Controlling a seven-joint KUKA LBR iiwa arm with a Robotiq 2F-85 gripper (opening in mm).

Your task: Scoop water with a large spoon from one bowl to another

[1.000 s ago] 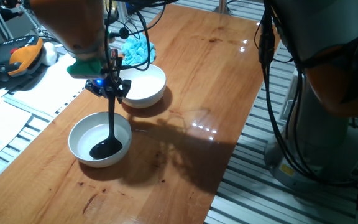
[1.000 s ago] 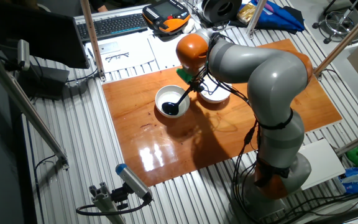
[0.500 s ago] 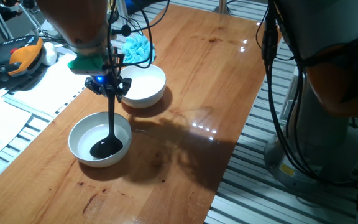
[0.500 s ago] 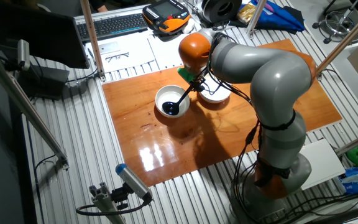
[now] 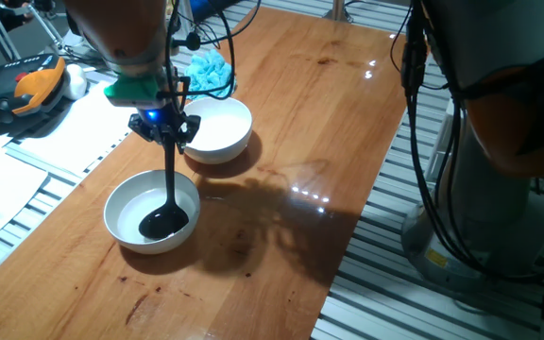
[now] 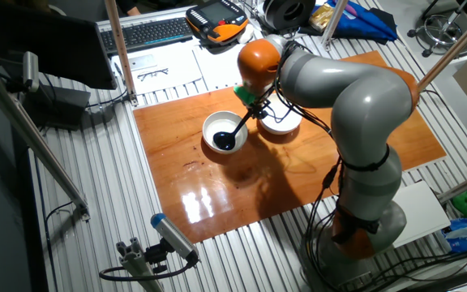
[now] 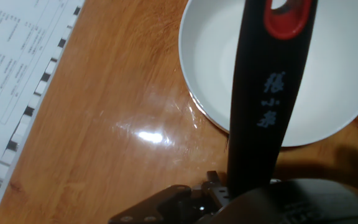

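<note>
My gripper (image 5: 164, 129) is shut on the upper handle of the large spoon (image 5: 169, 179), a black ladle. It hangs nearly upright with its round scoop (image 5: 162, 224) inside the near white bowl (image 5: 121, 201). The water in that bowl is too clear to make out. A second white bowl (image 5: 227, 126) stands just behind and right of the gripper. In the other fixed view the ladle (image 6: 235, 131) slants into the left bowl (image 6: 212, 126), with the second bowl (image 6: 283, 126) to its right. In the hand view the black handle (image 7: 267, 106) with a red hanging loop crosses a white bowl (image 7: 210, 68).
A light blue cloth (image 5: 206, 73) lies behind the far bowl. Papers (image 5: 36, 142) and an orange-black pendant (image 5: 26, 85) sit beyond the table's left edge. The robot's base and cables (image 5: 480, 142) stand off the right edge. The wooden tabletop (image 5: 300, 142) stretches right of the bowls.
The gripper and ladle have risen slightly and shifted a little toward the far bowl; the scoop stays inside the near bowl.
</note>
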